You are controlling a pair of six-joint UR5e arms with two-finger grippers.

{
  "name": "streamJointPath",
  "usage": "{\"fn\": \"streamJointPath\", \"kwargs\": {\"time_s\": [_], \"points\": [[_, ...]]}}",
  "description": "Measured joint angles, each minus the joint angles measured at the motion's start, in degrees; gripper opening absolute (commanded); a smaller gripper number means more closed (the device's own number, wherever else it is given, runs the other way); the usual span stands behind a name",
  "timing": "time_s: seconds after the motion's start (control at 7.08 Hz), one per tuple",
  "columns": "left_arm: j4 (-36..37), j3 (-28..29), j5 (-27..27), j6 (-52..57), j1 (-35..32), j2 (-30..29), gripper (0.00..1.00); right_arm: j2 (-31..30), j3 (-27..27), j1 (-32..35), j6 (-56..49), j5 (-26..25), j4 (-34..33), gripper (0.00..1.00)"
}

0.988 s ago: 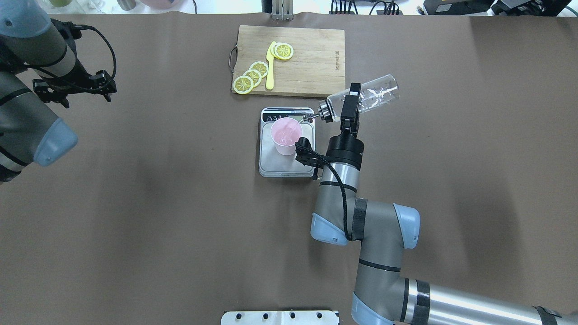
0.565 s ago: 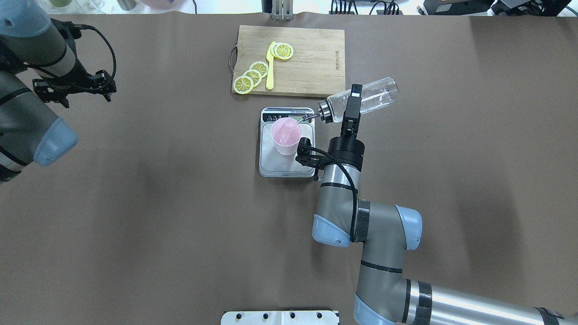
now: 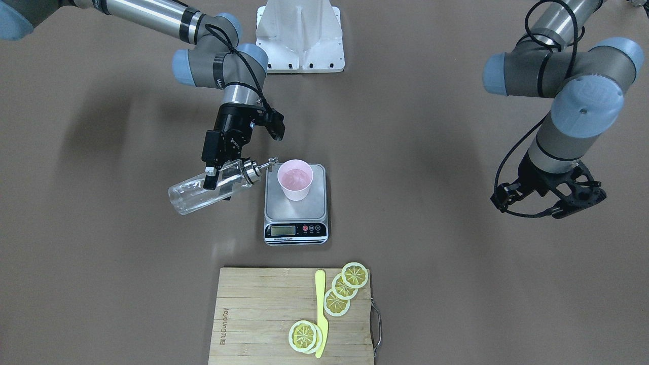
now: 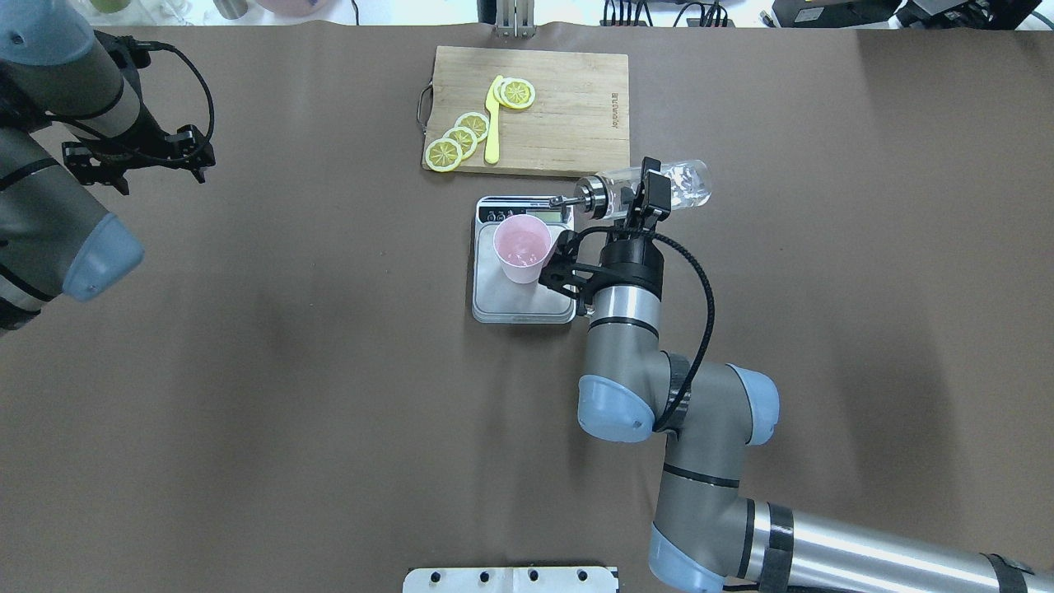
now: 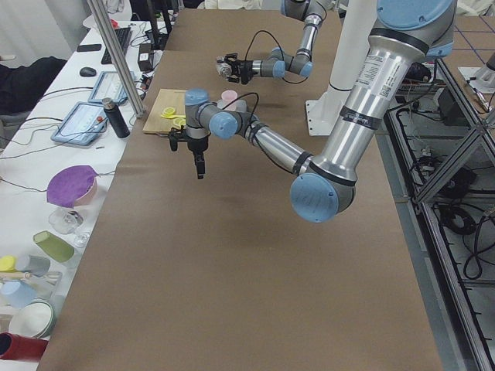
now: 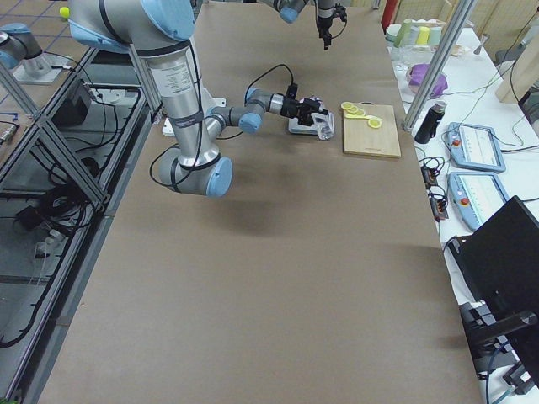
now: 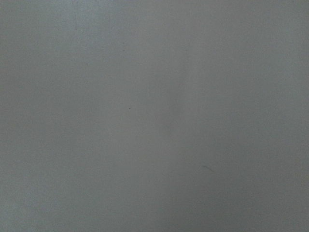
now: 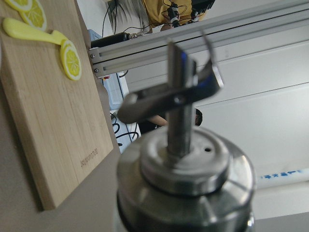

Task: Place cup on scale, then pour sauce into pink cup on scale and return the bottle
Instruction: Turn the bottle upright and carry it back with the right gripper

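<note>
The pink cup (image 4: 522, 247) stands on the steel scale (image 4: 517, 303), also in the front view: cup (image 3: 295, 178), scale (image 3: 296, 209). It holds a little clear liquid. My right gripper (image 4: 645, 193) is shut on the clear glass bottle (image 4: 687, 181), held almost level just right of the scale. Its metal spout (image 4: 568, 200) points over the scale's display end, beside the cup's rim; no stream shows. The cap stands large in the right wrist view (image 8: 186, 179). My left gripper (image 4: 136, 156) is open and empty, far left above the table.
A wooden cutting board (image 4: 568, 107) with lemon slices (image 4: 461, 136) and a yellow knife (image 4: 492, 123) lies just behind the scale. A white base plate (image 4: 510, 579) sits at the table's near edge. The left wrist view shows only brown table cover.
The bottle has tipped back from its pouring tilt towards level and drawn closer to the wrist. The stream into the cup has stopped. The left arm has barely moved.
</note>
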Motion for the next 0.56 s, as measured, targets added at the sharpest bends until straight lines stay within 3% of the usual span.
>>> {"fn": "streamJointPath", "kwargs": {"time_s": [0.28, 0.56], "points": [[0.13, -0.49, 0.08, -0.27, 0.01, -0.13, 0.99, -3.96, 6.59, 4.87, 6.33, 13.14, 2.94, 0.00], [0.30, -1.70, 0.20, -0.61, -0.08, -0.26, 0.98, -13.12, 11.29, 11.04, 16.26, 25.73, 12.98, 0.00]]}}
